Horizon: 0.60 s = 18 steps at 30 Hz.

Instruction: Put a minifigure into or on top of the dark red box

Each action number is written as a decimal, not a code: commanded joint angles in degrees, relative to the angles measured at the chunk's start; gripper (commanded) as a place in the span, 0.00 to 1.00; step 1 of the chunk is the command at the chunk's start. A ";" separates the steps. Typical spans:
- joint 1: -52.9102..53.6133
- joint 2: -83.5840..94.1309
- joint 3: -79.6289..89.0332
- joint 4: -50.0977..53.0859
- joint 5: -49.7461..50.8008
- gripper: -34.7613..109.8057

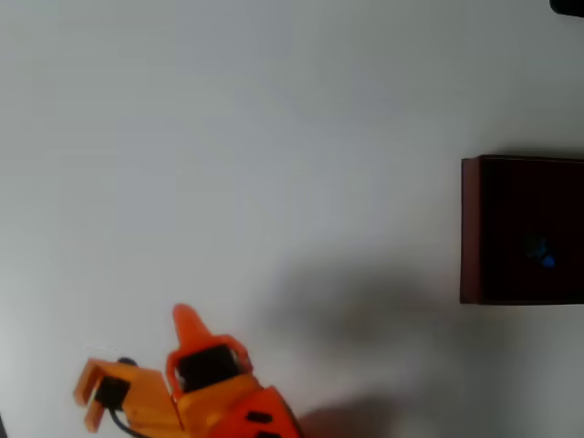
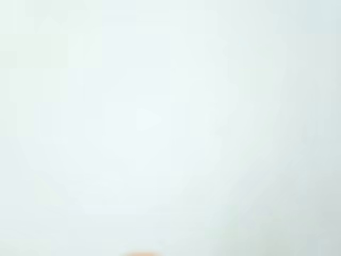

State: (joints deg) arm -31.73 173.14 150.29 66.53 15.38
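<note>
The dark red box (image 1: 471, 228) stands at the right edge of the overhead view, cut off by the frame, its interior almost black. A tiny blue minifigure (image 1: 545, 259) lies inside it on the dark floor, blurred and faint. My orange gripper (image 1: 186, 319) is far away at the bottom left, raised well above the white table, its fingers drawn together into a single pointed tip with nothing between them. In the wrist view only a thin orange sliver of a fingertip (image 2: 141, 254) peeks in at the bottom edge over blank white table.
The white table (image 1: 274, 137) stretches bare between the arm and the box. The arm's shadow (image 1: 365, 310) falls across the lower middle. A dark object (image 1: 568, 5) pokes in at the top right corner.
</note>
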 commanded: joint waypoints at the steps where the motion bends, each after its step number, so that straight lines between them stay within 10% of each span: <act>1: -4.75 21.45 8.79 6.50 -1.67 0.24; 18: -12.13 22.32 23.38 9.23 -9.32 0.24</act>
State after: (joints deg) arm -40.25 194.59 172.62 75.94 7.82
